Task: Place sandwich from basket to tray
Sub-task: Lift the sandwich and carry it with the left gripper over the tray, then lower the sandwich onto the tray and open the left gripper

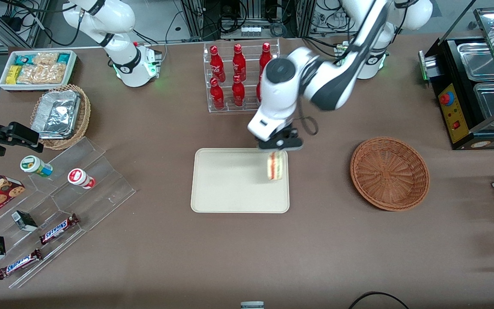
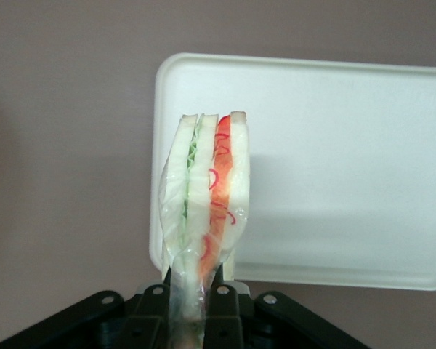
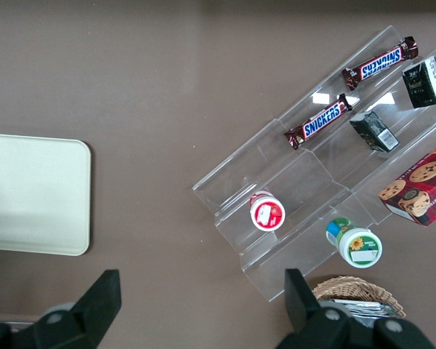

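My left gripper (image 1: 277, 151) is shut on the sandwich (image 1: 275, 166), a plastic-wrapped wedge of pale bread with red and green filling. It hangs over the edge of the cream tray (image 1: 230, 184) nearest the basket. In the left wrist view the sandwich (image 2: 207, 196) stands upright between the black fingers (image 2: 229, 291), above the tray's rim (image 2: 163, 145). The reddish-brown wicker basket (image 1: 389, 173) sits with nothing in it toward the working arm's end of the table, apart from the tray.
A clear rack of red cola bottles (image 1: 238, 75) stands farther from the front camera than the tray, close to the arm. A clear stepped shelf with snacks (image 1: 58, 201) and a tan basket of foil containers (image 1: 60, 116) lie toward the parked arm's end.
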### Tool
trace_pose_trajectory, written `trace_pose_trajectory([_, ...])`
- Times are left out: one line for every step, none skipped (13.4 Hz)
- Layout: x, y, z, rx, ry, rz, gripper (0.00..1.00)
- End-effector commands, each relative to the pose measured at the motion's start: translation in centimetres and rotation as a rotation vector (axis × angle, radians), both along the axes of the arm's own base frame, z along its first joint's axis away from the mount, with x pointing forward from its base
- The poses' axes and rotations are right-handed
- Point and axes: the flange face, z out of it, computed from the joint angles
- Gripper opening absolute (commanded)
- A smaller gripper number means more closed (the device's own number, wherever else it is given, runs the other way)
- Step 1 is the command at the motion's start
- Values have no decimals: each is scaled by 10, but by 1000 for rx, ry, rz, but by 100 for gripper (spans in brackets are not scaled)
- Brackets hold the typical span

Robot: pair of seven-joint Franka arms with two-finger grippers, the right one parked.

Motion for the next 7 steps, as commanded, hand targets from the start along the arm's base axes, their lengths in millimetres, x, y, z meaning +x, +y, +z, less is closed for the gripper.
trace_pose_trajectory([16,-20,-29,-15,-31,-10,0])
trace_pose_trajectory([17,-21,-40,-17,-31,-3,0])
trace_pose_trajectory([17,-22,-53,-7,-26,-2,0])
trace_pose_trajectory([19,-21,-63,12,-32,-14,0])
trace_pose_trajectory([20,-20,-76,35,-33,-22,0])
trace_pose_trajectory([22,-24,-83,29,-43,-24,0])
trace_pose_trajectory([23,-26,-85,12,-56,-14,0])
